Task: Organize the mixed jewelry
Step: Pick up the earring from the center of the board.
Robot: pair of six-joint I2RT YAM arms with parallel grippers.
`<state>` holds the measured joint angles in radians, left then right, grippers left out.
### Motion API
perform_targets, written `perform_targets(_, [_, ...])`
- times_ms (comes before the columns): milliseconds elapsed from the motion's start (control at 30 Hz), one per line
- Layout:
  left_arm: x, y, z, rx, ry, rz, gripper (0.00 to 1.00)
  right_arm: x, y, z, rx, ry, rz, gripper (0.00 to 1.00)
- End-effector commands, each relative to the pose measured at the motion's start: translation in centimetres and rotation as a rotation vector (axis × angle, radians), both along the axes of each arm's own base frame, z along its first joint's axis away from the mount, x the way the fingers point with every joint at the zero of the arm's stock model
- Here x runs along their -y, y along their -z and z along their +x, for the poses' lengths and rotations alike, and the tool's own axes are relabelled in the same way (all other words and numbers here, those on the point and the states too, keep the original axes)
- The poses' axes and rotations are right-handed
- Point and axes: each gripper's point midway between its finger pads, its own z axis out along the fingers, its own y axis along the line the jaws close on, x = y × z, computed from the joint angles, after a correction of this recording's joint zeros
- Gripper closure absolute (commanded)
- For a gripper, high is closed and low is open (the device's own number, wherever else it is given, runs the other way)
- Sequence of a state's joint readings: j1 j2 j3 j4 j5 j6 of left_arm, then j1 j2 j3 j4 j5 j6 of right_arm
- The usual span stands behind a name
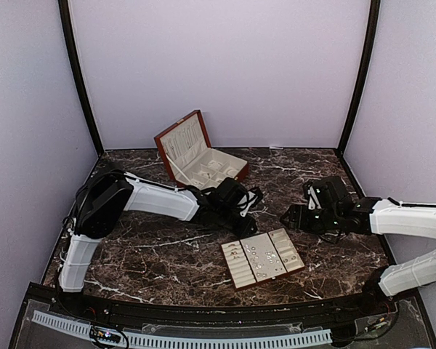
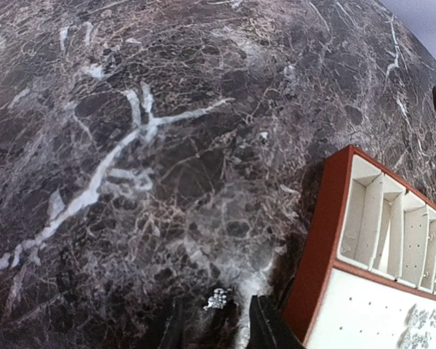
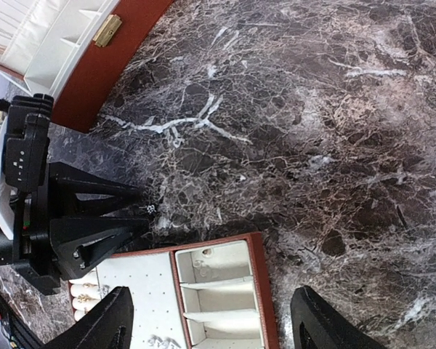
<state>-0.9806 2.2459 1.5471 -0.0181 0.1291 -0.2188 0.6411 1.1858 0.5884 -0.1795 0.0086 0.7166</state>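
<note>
Table (image 1: 167, 254): dark marble, white veins.
Wooden box (image 1: 180, 142): open, lid raised, rear centre.
Tray (image 1: 269, 278): front centre, silvery jewelry (image 1: 256, 256) in its slots.
Left gripper (image 1: 245, 211): between box and tray.
Right gripper (image 1: 289, 216): near tray's far right corner.

A dark brown marble-patterned tabletop with white veins (image 1: 152, 254) is enclosed by plain pale lilac walls (image 1: 218, 65) on the far, left and right sides. Black vertical posts (image 1: 78, 73) are set in both far corners. A white slotted strip (image 1: 182, 339) is run along the near edge. Everything is evenly, softly lit.
</note>
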Motion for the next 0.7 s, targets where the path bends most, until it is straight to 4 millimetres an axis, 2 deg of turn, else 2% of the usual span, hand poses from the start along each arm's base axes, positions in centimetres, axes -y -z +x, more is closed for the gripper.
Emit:
perform_targets(0, [0.1,-0.4,0.4,0.024,-0.01,0.013,0.68,-0.4,-0.6,0.1,0.018,-0.006,0.05,0.25])
perform_targets(267, [0.5,-0.3,0.8,0.024,-0.024,-0.007,0.73,-0.4,0.0,0.0,0.002,-0.001,0.056,0.25])
perform_targets(667, [1.1,-0.2,0.7,-0.003,-0.028,-0.03,0.89,-0.3,0.7,-0.1,-0.016,0.003,0.054,0.25])
